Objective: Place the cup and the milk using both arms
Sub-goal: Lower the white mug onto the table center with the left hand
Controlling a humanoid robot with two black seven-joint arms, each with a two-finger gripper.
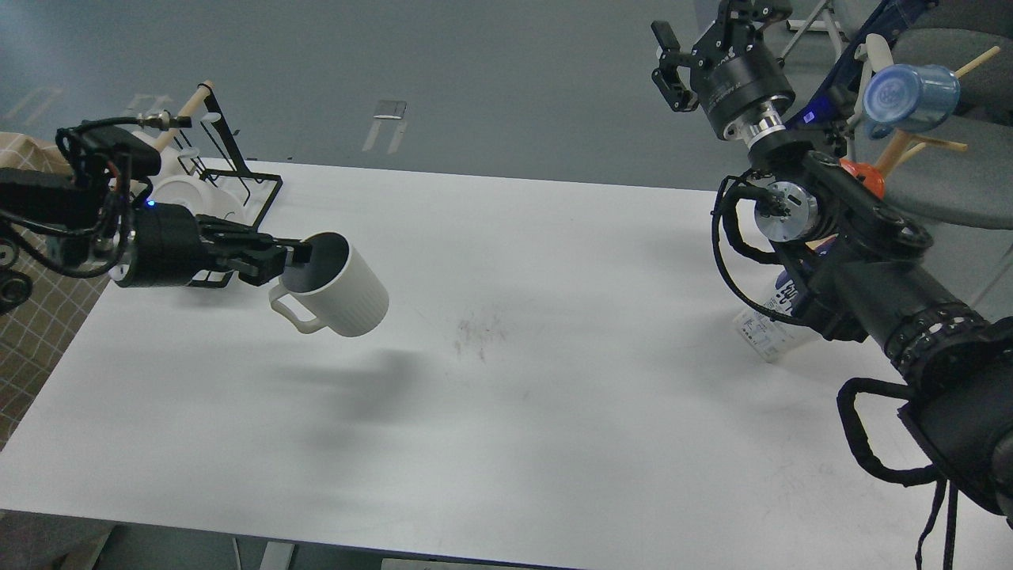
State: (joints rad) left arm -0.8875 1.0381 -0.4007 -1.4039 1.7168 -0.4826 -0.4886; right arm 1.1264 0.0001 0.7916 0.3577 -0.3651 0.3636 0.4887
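Note:
The white ribbed mug (340, 285) hangs tilted above the left part of the white table (506, 380), its dark inside facing left and its handle pointing down. My left gripper (297, 253) is shut on the mug's rim. The blue and white milk carton (764, 328) sits tilted at the table's right side, mostly hidden behind my right arm. My right gripper (704, 39) is raised high above and behind the carton, well clear of it. Its fingers look spread and hold nothing.
A black wire dish rack (249, 186) with white cups (186, 198) stands at the back left. A wooden peg stand at the far right carries a translucent blue cup (910, 99) and an orange-red cup (866, 178). A checked cloth (39, 317) lies off the left edge.

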